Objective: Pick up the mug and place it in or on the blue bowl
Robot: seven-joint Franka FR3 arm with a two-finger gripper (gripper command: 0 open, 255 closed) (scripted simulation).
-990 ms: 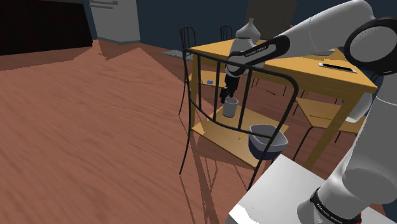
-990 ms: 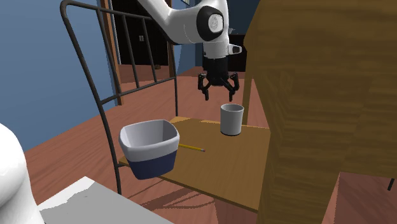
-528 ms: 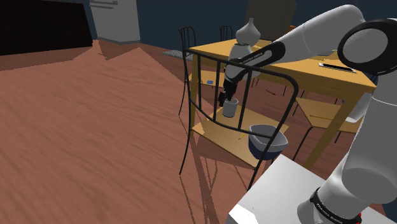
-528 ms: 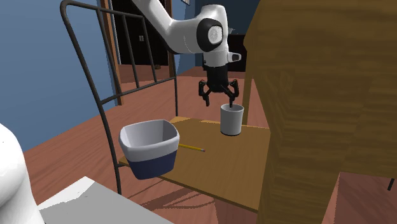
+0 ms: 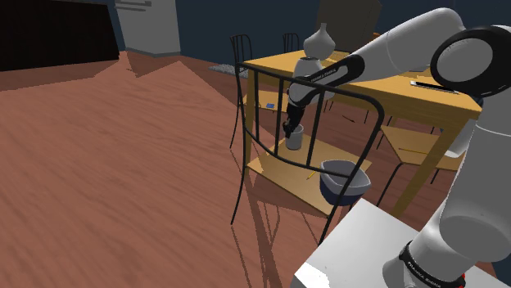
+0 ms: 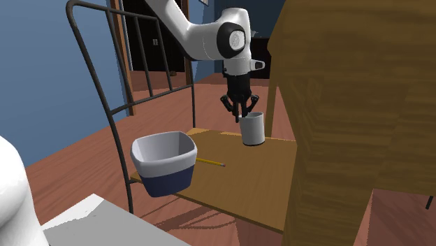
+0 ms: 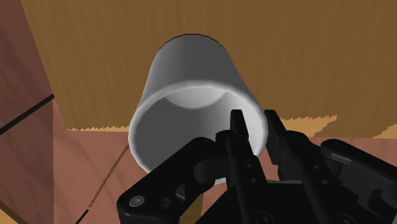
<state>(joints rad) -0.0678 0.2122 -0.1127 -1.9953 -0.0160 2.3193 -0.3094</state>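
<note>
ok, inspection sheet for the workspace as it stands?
surface: wooden chair seat, metal-frame back.
job's things: mug and bowl (white inside, blue outside) at opposite ends of the seat, apart.
clutter: pencil on the seat beside the bowl.
gripper: jaws shut on the mug's rim wall, one inside, one outside.
cables: nothing seen.
surroundings: wooden table with vase, wood floor.

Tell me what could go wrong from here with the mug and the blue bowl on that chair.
1. The gripper pinches the mug by one side of its rim only, so the mug may tilt or slip when it is lifted.
2. The blue bowl sits right at the edge of the chair seat; a hard or off-centre set-down might push it off.
</note>
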